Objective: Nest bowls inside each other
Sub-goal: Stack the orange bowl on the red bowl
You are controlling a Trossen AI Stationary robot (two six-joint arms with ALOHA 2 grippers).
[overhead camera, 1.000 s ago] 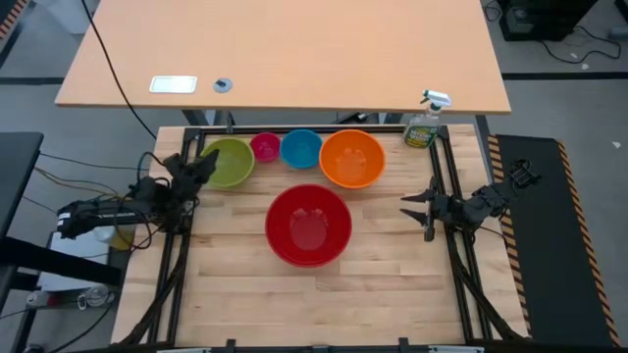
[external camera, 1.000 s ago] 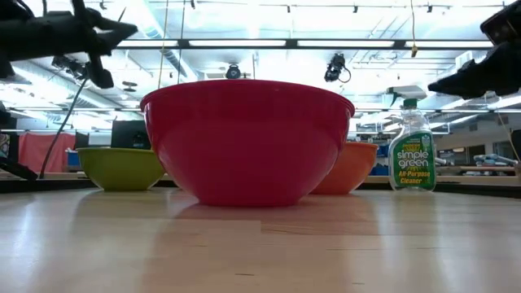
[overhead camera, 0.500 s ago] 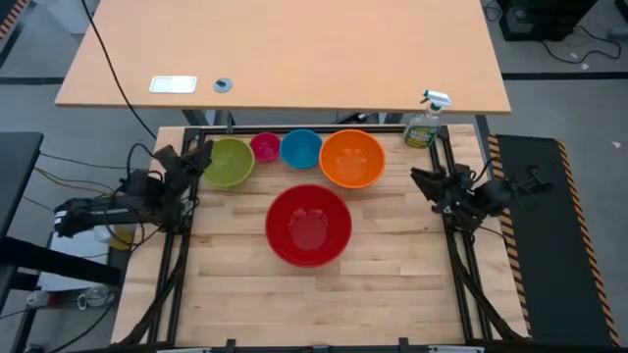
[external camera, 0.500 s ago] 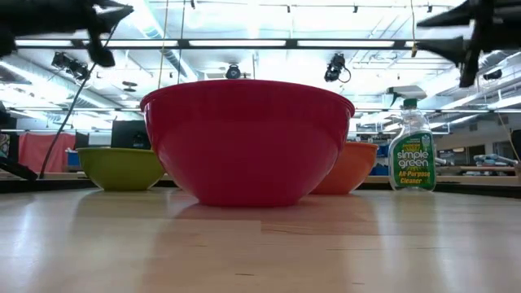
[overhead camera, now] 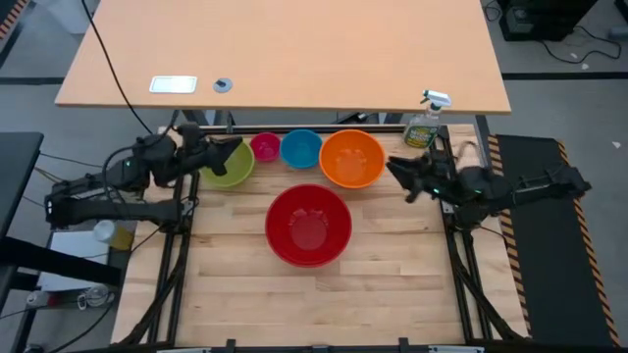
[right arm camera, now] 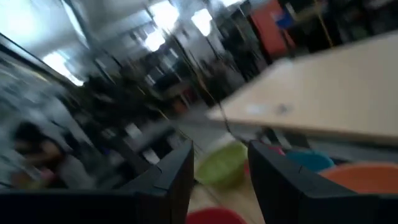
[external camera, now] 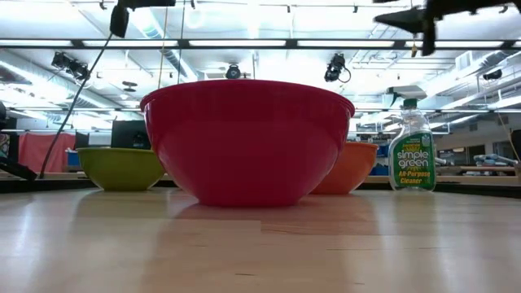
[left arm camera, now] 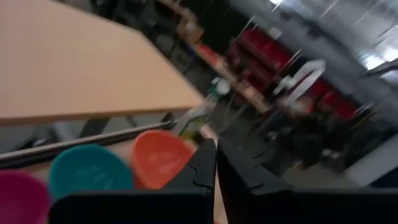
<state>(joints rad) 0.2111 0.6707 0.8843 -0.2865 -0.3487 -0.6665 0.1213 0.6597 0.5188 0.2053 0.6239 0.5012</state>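
Observation:
Five bowls rest on their bases on the wooden table: red (overhead camera: 308, 225) in the middle, and along the far edge yellow-green (overhead camera: 224, 167), pink (overhead camera: 265, 147), blue (overhead camera: 300, 148) and orange (overhead camera: 351, 158). My left gripper (overhead camera: 235, 148) is shut with nothing in it. It hangs level, high above the yellow-green bowl's far rim, and its fingers (left arm camera: 216, 158) point toward the orange bowl (left arm camera: 158, 158). My right gripper (overhead camera: 397, 175) stands open and bare, raised just right of the orange bowl. Its fingers (right arm camera: 180, 168) point toward the yellow-green bowl (right arm camera: 221, 163).
A green spray bottle (overhead camera: 424, 126) stands at the far right corner, behind my right arm. Black frame rails (overhead camera: 177, 245) run along the table's left and right sides. A second, larger tabletop (overhead camera: 294, 49) lies beyond the far edge. The near half of the table is bare wood (overhead camera: 314, 304).
Both arms have risen. My left gripper has swung up and toward the right, over the yellow-green bowl, and stays shut. My right gripper has gone up and toward the far edge beside the orange bowl, rolling about its own line, and stays open.

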